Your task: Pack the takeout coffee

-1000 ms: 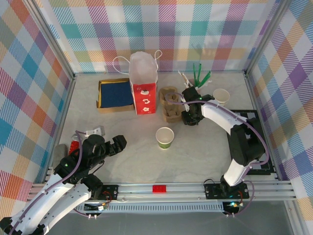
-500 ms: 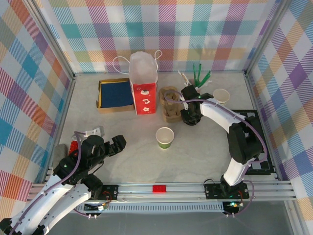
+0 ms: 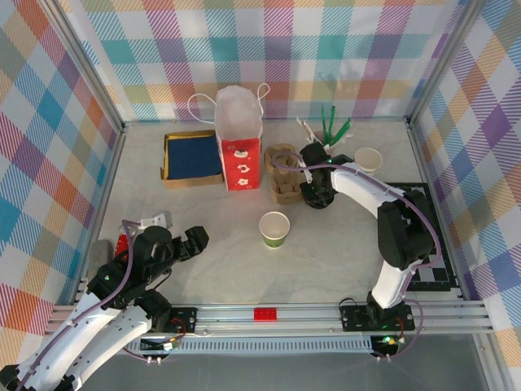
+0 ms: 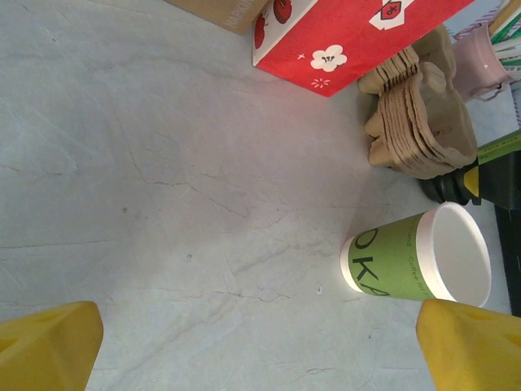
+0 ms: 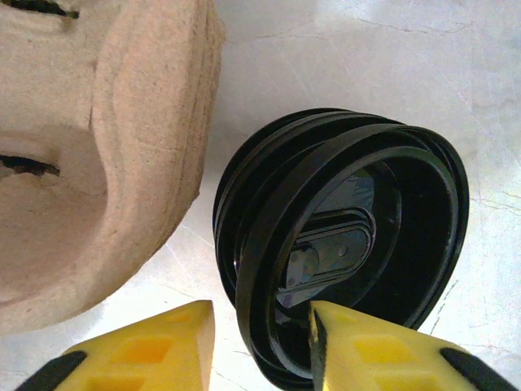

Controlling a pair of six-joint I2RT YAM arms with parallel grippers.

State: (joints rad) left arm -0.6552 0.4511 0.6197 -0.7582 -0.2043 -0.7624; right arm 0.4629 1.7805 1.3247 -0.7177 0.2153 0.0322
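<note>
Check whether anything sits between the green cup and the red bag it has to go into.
Nothing visible does. Bare table lies between the green cup and the red bag. The stack of cardboard cup trays sits right of that line, beside the bag.

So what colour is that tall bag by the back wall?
The bag is red with small white blossom prints, clearest in the left wrist view.

One green cup (image 3: pixel 274 229), one cream cup (image 3: pixel 368 159), one red bag (image 3: pixel 240 151).
</note>
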